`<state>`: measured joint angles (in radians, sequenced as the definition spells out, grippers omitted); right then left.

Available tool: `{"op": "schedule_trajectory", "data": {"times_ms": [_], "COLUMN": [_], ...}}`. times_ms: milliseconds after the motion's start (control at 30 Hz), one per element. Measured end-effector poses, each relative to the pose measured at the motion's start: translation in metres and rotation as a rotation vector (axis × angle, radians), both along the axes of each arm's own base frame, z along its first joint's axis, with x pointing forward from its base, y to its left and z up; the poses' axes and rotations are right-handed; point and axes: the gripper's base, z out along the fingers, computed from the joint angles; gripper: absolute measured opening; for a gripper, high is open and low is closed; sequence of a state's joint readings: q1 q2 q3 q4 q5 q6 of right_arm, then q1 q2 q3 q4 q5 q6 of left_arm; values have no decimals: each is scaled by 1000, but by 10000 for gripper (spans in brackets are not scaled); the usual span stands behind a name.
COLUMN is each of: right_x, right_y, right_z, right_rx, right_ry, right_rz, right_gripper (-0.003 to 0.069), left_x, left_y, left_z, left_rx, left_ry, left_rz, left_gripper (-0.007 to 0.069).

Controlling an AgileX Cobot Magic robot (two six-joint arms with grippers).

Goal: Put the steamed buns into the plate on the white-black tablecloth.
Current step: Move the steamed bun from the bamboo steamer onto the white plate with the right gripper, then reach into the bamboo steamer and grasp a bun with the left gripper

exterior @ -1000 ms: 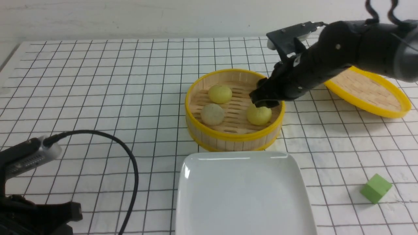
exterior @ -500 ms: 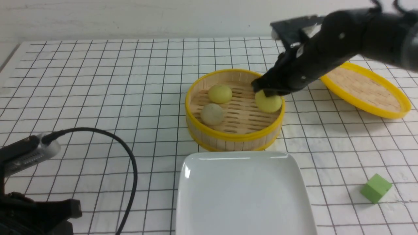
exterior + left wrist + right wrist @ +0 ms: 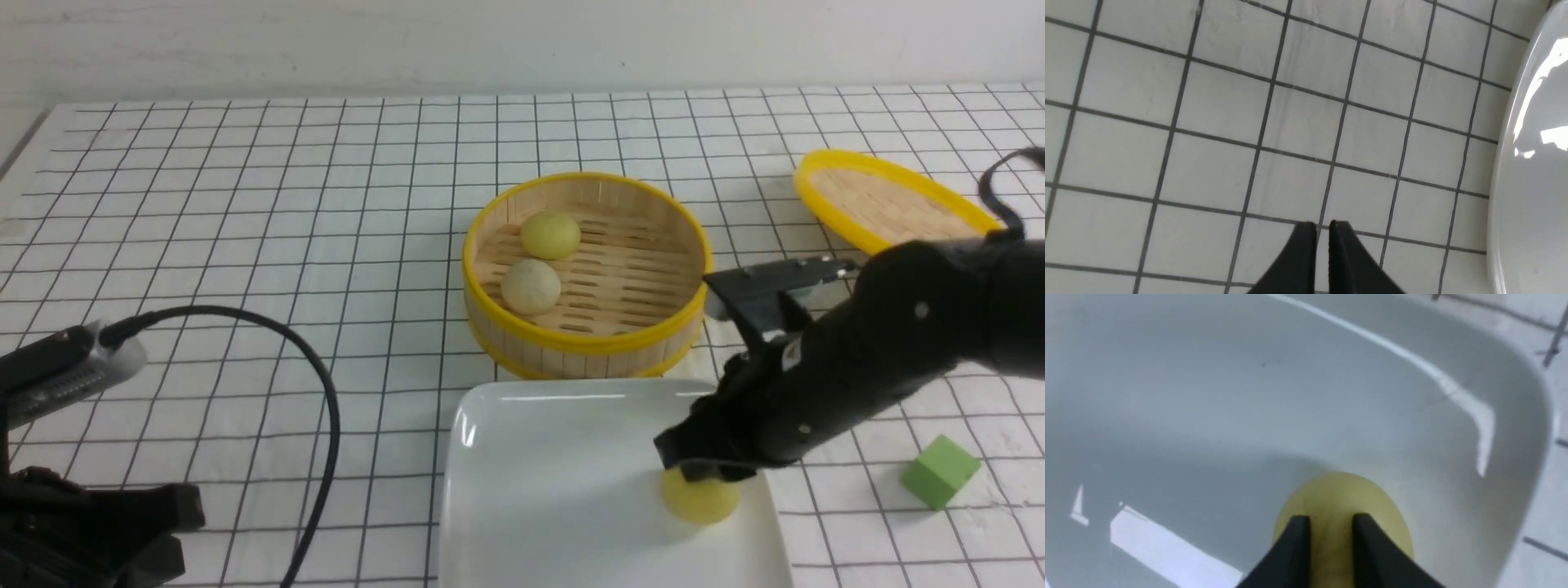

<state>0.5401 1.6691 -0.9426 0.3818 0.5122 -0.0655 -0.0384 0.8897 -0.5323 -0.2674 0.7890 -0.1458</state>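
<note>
Pale yellow and round, one steamed bun (image 3: 700, 500) lies in the plate (image 3: 555, 490), close to the plate's right edge. The right gripper (image 3: 707, 472) sits directly on top of it. In the right wrist view its two black fingertips (image 3: 1294, 547) stand a little apart with the bun's crown showing between them; whether they pinch it cannot be told.

Two other buns rest in the single bamboo steamer basket (image 3: 571, 353): a yellow bun (image 3: 550, 234) toward its far side and an off-white bun (image 3: 531, 287) just nearer. That makes three buns in all.

The plate is at the near edge of the white-black tablecloth (image 3: 245, 204), with the basket just behind it. One yellow-rimmed lid (image 3: 886, 204) lies toward the right edge, and one green cube (image 3: 939, 471) sits near the near right corner.

The left gripper (image 3: 1323, 225) hangs over the cloth beside the plate's rim, its tips almost touching, nothing between them.
</note>
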Motion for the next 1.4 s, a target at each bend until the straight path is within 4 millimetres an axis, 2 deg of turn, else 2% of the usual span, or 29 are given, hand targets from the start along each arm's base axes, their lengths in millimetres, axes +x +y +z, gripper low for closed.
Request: {"op": "schedule_trajectory", "data": {"times_ms": [67,133,167,233,267,300,333,400,433,500,533,567,633,667,700,733,767,800,867,900,933,967,1000,1033,1100,1133,1167,1267,1400], "right_x": [2,7,8,9,7,7,0,-16,-26,-50,-64,-77,-91,-112,-114,-131,-137,-138,-146,-151,-151,-153,-155,-155,-155,-154,-154,-152,-151], "right_y": [3,3,0,-9,-18,-18,-34,-59,-72,-94,-103,-111,-117,-126,-127,-134,-137,-137,-142,-145,-145,-146,-148,-148,-148,-149,-149,-148,-147], "right_z": [3,16,26,48,67,68,93,118,128,144,147,149,149,145,142,136,131,130,123,115,113,110,104,101,98,95,96,97,98], "right_rx": [2,-3,-13,-38,-65,-73,-108,-170,-197,-232,-241,-244,-238,-216,-217,-195,-189,-186,-193,-204,-206,-213,-223,-228,-238,-243,-243,-233,-219], "right_ry": [-4,-1,2,-9,-23,-19,-44,-56,-64,-96,-108,-125,-140,-179,-180,-241,-268,-279,-308,-326,-324,-327,-322,-319,-317,-324,-325,-356,-382], "right_rz": [7,30,45,69,79,82,70,18,-14,-73,-100,-122,-143,-168,-167,-176,-180,-182,-182,-180,-180,-179,-177,-176,-173,-171,-171,-171,-174], "right_gripper": [343,431,451,435,384,384,293,115,50,-8,-13,-15,-15,-15,-15,-15,-15,-14,-13,-12,-11,-11,-10,-9,-8,-8,-8,-7,-7], "left_x": [1,1,1,1,1,1,2,6,9,17,21,27,34,47,51,66,75,78,93,108,110,119,138,149,158,177,182,217,250], "left_y": [0,0,0,-1,-1,-1,-2,-4,-5,-7,-8,-9,-11,-16,-18,-31,-41,-43,-62,-82,-85,-97,-118,-129,-137,-152,-154,-173,-186], "left_z": [0,1,1,1,1,1,1,1,2,7,10,15,20,30,32,38,41,43,46,47,47,45,48,48,48,47,46,37,19], "left_rx": [13,31,38,40,33,33,20,3,5,1,0,-2,-7,-8,-7,-8,-9,-9,-10,-8,-8,-2,10,19,26,39,39,50,106], "left_ry": [-12,-24,-31,-37,-38,-38,-34,-15,2,33,41,43,43,17,14,5,-2,-14,-30,-49,-54,-55,-88,-100,-108,-124,-126,-144,-162], "left_rz": [-22,-52,-68,-83,-84,-84,-84,-88,-109,-150,-164,-182,-198,-230,-238,-294,-328,-333,-381,-425,-425,-450,-483,-501,-512,-533,-534,-543,-574], "left_gripper": [92,96,97,101,101,101,103,104,104,91,76,55,31,6,4,2,4,6,29,62,74,101,171,214,256,325,338,410,422]}}
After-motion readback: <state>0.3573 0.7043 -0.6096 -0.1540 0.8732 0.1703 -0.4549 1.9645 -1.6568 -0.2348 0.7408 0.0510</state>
